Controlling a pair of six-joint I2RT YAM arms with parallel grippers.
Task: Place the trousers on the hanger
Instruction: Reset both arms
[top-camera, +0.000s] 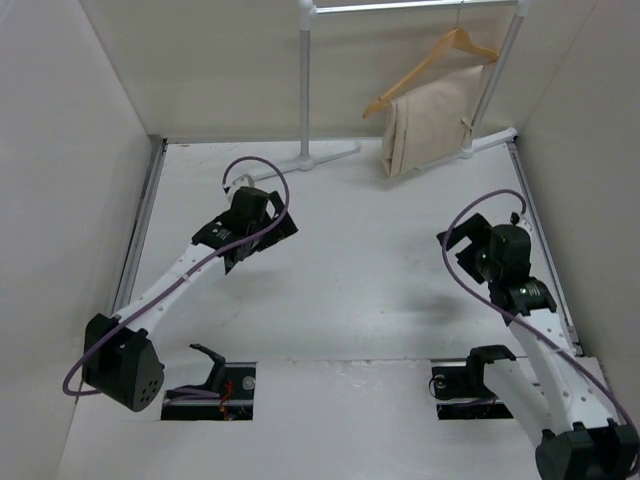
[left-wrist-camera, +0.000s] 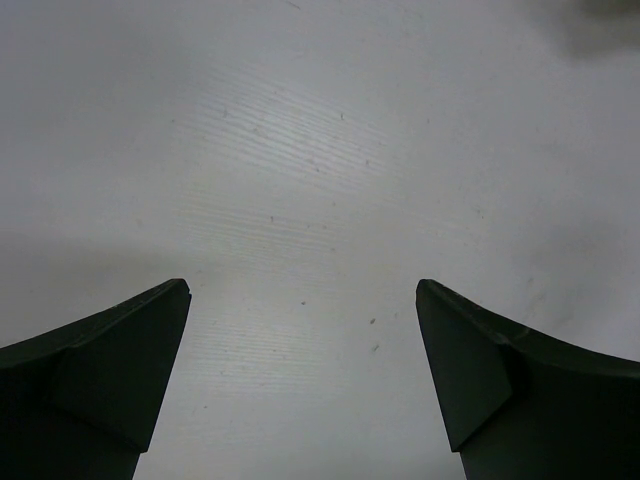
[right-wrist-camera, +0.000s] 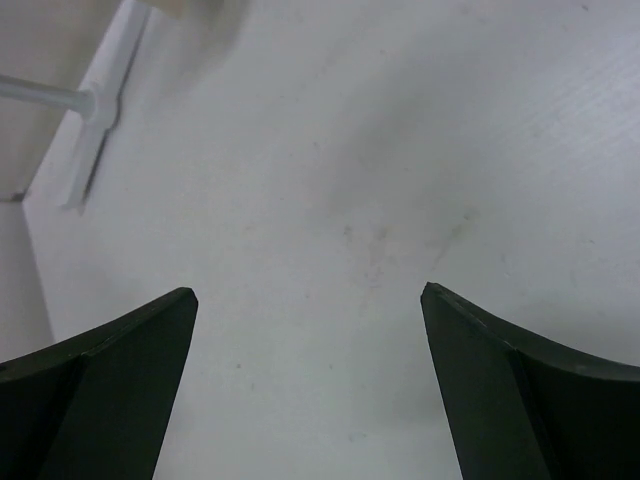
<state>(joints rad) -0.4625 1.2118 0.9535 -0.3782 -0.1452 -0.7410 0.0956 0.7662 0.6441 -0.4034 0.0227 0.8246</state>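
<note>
The trousers (top-camera: 430, 125) hang folded over the crossbar of the hanger (top-camera: 432, 60), which hangs from the rack (top-camera: 304, 90) at 1 o'clock on the desk (top-camera: 350, 280), so the placing step looks done. The left claw (left-wrist-camera: 303, 290) and right claw (right-wrist-camera: 308, 295) both gape wide and empty over the desk, well apart from the cloth. What remains, I judge, is only to park the arms, keeping clear of the rack.
</note>
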